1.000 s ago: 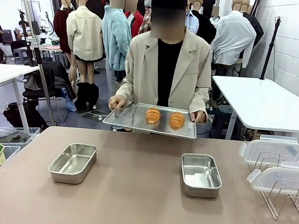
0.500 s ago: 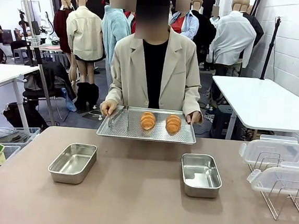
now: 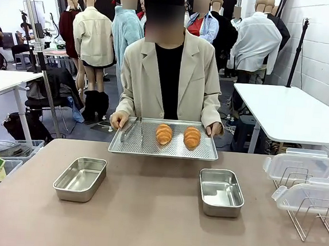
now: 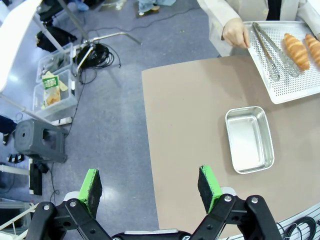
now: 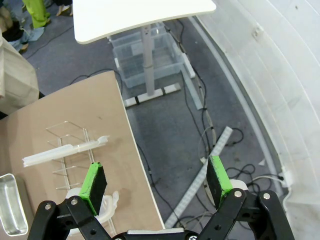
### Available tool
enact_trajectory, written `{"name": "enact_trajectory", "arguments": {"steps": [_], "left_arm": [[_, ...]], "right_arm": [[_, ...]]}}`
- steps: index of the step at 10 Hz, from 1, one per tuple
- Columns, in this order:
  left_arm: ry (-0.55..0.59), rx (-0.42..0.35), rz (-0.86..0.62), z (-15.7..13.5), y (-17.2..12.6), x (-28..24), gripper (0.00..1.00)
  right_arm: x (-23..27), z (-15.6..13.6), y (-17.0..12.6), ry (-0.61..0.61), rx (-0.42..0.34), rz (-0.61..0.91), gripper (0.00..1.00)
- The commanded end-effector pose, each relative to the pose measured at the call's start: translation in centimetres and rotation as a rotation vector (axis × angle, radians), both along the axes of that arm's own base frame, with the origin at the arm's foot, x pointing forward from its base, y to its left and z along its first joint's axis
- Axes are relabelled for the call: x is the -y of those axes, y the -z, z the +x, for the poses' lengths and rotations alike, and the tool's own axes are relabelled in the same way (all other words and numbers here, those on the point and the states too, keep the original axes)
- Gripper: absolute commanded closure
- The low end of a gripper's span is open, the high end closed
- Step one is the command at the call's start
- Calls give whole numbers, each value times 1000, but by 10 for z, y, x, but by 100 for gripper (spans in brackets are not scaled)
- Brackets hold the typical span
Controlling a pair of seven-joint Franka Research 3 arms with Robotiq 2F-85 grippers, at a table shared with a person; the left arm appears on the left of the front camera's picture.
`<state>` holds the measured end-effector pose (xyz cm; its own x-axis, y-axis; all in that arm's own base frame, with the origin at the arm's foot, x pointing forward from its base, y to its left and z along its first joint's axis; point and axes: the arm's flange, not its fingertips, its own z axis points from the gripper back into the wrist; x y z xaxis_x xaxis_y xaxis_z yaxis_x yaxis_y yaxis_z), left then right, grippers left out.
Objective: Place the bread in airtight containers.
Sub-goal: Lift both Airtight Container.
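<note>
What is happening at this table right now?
A person holds a perforated tray at the table's far edge, carrying two bread rolls and tongs. Two steel containers sit open and empty on the table, their lids on a wire rack. The left gripper and right gripper are open, holding nothing.

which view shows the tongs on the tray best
Left wrist view: it looks down on the tongs, both legs plain on the perforated tray beside the bread. The front view shows the tongs low and foreshortened. The right wrist view faces a clear lid.
</note>
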<state>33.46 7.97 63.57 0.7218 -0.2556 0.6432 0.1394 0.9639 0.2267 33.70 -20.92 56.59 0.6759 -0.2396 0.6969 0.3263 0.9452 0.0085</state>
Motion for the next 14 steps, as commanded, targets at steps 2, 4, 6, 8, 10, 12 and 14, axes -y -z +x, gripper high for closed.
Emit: {"name": "enact_trajectory", "arguments": {"steps": [2, 4, 6, 8, 10, 12, 14], "left_arm": [[12, 0, 15, 0, 0, -2, 0], [12, 0, 15, 0, 0, -2, 0], [12, 0, 15, 0, 0, -2, 0], [0, 0, 0, 0, 0, 0, 0], [67, 0, -16, 19, -6, 51, 0], [65, 7, 42, 38, 7, 107, 0], [4, -9, -52, 52, 28, 126, 0]], "right_arm": [[-2, -1, 4, -14, -11, -1, 0], [-2, -1, 4, -14, -11, -1, 0], [-2, -1, 4, -14, -11, -1, 0], [0, 0, 0, 0, 0, 0, 0], [-78, 22, -39, -207, 5, -27, 0], [-173, 34, -76, -454, 24, -42, 0], [-267, 41, -71, -481, -133, 21, 0]]}}
